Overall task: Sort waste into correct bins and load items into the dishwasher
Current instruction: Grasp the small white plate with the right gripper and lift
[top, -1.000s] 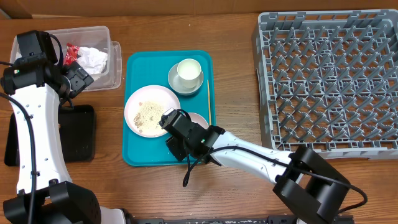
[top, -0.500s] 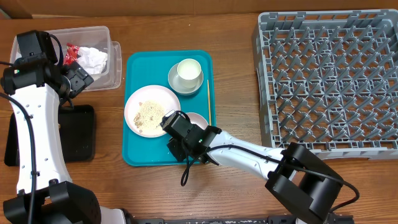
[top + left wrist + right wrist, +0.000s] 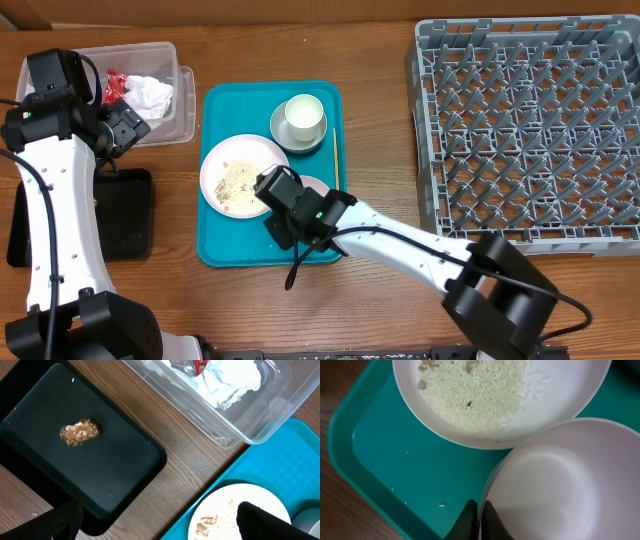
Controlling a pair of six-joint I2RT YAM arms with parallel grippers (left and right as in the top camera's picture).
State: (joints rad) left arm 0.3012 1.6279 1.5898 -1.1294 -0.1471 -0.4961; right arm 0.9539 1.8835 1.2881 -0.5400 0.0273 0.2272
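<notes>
My right fingers (image 3: 468, 520) pinch the thin rim of the bowl (image 3: 545, 485) on the teal tray (image 3: 385, 470), right beside the plate (image 3: 565, 400); the rim looks slippery, so the bowl may drop or, I think, knock rice (image 3: 475, 390) off; my left fingers (image 3: 260, 520) are spread, empty.
</notes>
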